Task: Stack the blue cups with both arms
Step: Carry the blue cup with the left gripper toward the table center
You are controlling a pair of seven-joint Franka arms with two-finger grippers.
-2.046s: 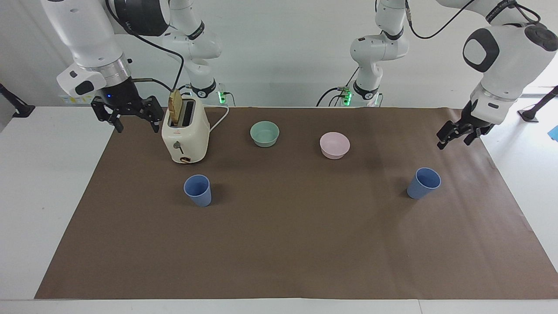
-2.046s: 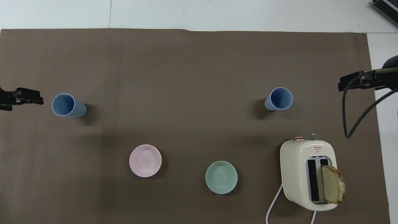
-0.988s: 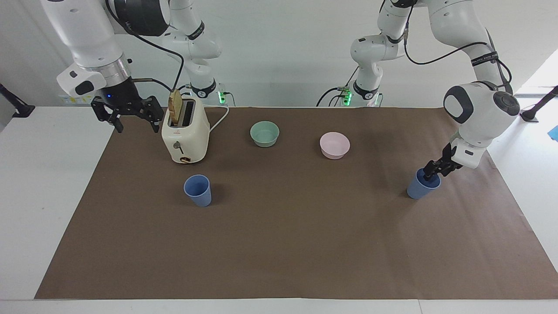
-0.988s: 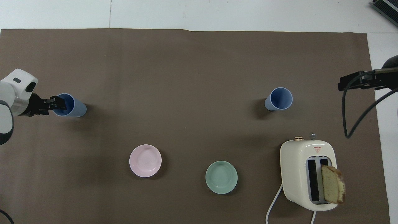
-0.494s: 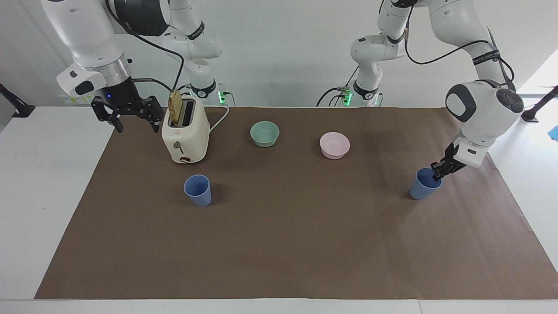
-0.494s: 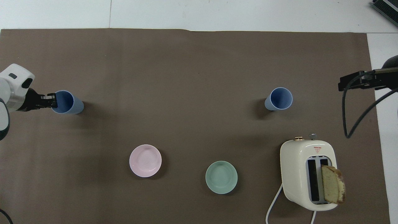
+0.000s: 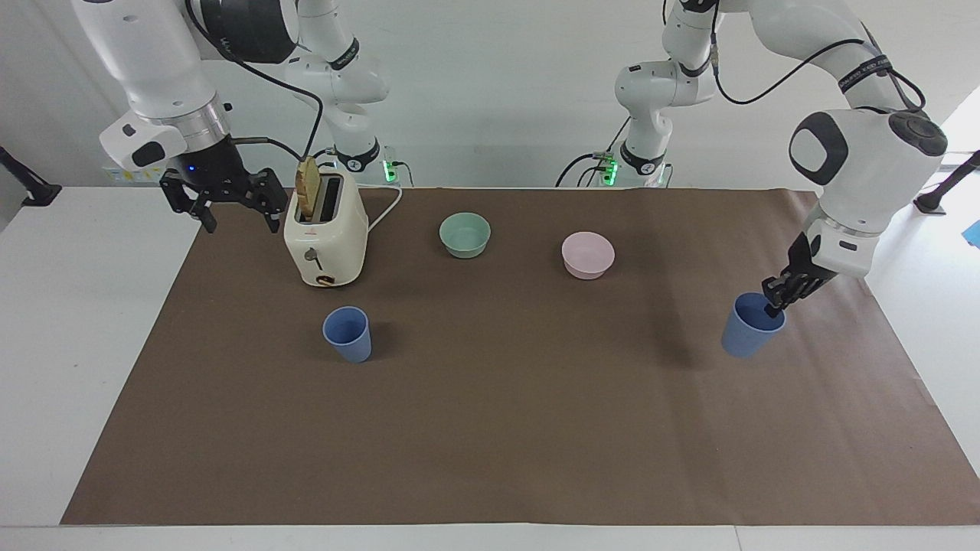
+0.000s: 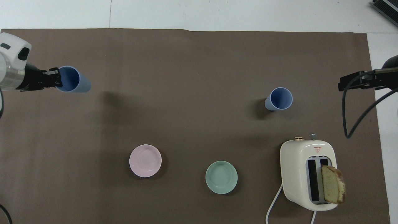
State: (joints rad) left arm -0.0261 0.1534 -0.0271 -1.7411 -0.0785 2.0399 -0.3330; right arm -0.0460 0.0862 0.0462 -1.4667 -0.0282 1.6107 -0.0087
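Observation:
One blue cup point(image 7: 347, 334) stands upright on the brown mat, toward the right arm's end, farther from the robots than the toaster; it also shows in the overhead view point(image 8: 279, 99). My left gripper point(image 7: 773, 302) is shut on the rim of the other blue cup point(image 7: 750, 337), one finger inside it. It holds that cup a little above the mat at the left arm's end; its shadow lies apart from it. In the overhead view the gripper point(image 8: 56, 81) grips this cup point(image 8: 74, 83). My right gripper point(image 7: 222, 205) is open and empty, raised beside the toaster, waiting.
A cream toaster point(image 7: 325, 233) with a slice of bread point(image 7: 308, 190) in one slot stands toward the right arm's end, its cord trailing toward the robots. A green bowl point(image 7: 465, 234) and a pink bowl point(image 7: 587, 254) sit near the robots in the middle.
My left gripper came down on the cup's rim, closed on it, and has lifted it off the mat and carried it away from the robots. The right arm has not moved.

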